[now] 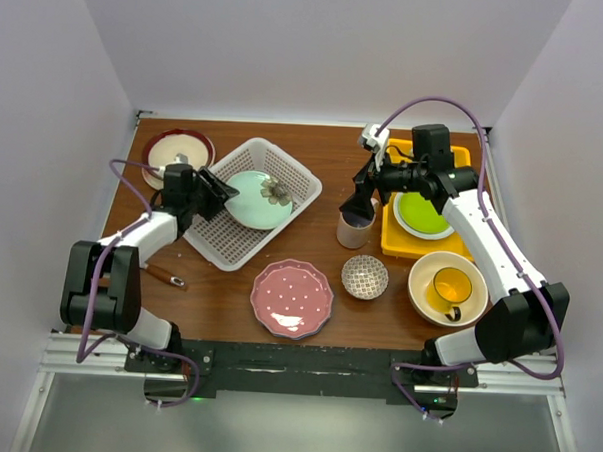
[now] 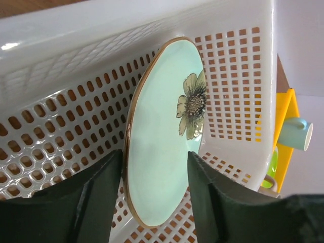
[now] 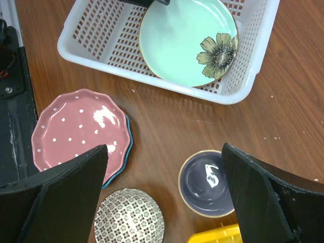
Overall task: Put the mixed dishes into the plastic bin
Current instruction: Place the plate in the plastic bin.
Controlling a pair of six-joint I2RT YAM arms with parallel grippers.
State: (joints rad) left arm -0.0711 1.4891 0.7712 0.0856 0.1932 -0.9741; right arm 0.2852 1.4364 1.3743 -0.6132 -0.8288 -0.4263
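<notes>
The white plastic bin (image 1: 284, 165) stands left of centre, and a mint plate with a flower (image 1: 258, 200) leans inside it. My left gripper (image 1: 219, 194) is open. Its fingers straddle the plate's (image 2: 162, 121) lower rim inside the bin (image 2: 61, 121), and a gap shows at the right finger (image 2: 202, 192). My right gripper (image 1: 359, 202) hangs wide open above a beige mug (image 1: 353, 231) with a dark inside (image 3: 207, 183). A pink dotted plate (image 1: 291, 298) lies on a blue one, next to a small patterned bowl (image 1: 364, 277). A yellow mug (image 1: 452, 289) sits in the large cream bowl (image 1: 421, 287).
A yellow tray (image 1: 393, 242) at the right holds a green plate (image 1: 422, 213). A cream plate (image 1: 178, 151) with a dark red rim lies at the back left corner. A brown-handled utensil (image 1: 164, 276) rests near the left arm. White walls enclose the table on three sides.
</notes>
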